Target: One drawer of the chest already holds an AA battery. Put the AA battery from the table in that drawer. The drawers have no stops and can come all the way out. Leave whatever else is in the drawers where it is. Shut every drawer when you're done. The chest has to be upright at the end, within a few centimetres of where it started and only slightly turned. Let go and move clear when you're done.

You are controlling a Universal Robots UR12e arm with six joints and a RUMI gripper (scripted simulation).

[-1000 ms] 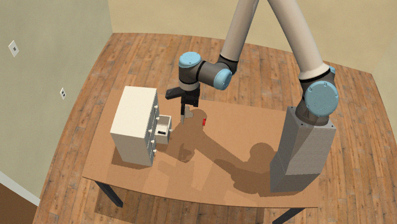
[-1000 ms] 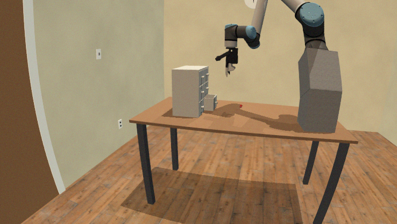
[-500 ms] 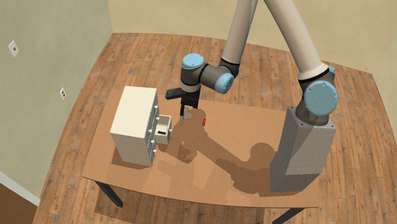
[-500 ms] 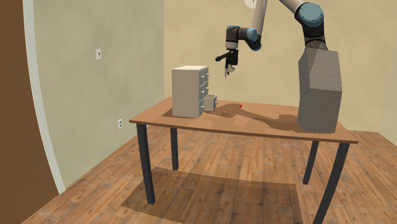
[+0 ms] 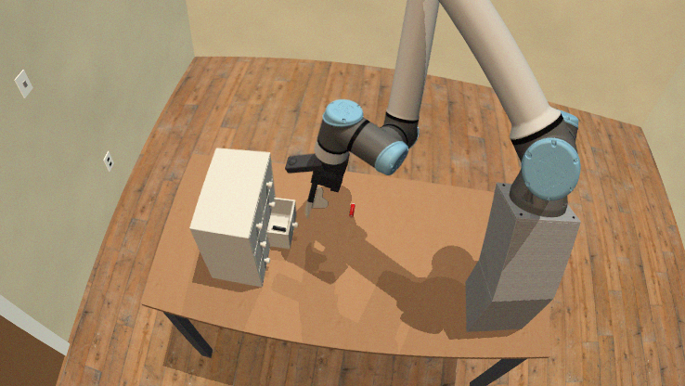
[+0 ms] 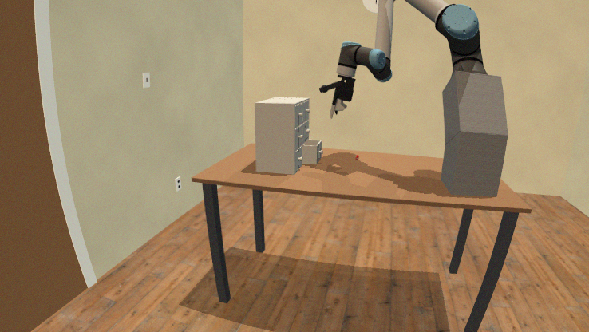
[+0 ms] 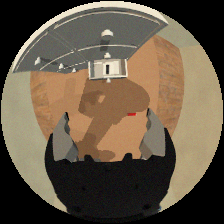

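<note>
A white chest of drawers [image 5: 235,215] stands upright on the left of the table. One drawer [image 5: 282,223] in its lower part is pulled out, and a dark battery [image 5: 277,227] lies inside it. A red AA battery [image 5: 352,209] lies on the table to the right of the chest. My gripper [image 5: 314,200] is open and empty. It hangs high above the table, between the open drawer and the red battery. The wrist view shows the open drawer ahead and the red battery [image 7: 131,114] near my right finger, far below. The chest also shows in the exterior view [image 6: 281,133].
The robot's grey pedestal [image 5: 523,259] stands on the right of the table. The chest's other drawers are shut, with small white knobs on their fronts.
</note>
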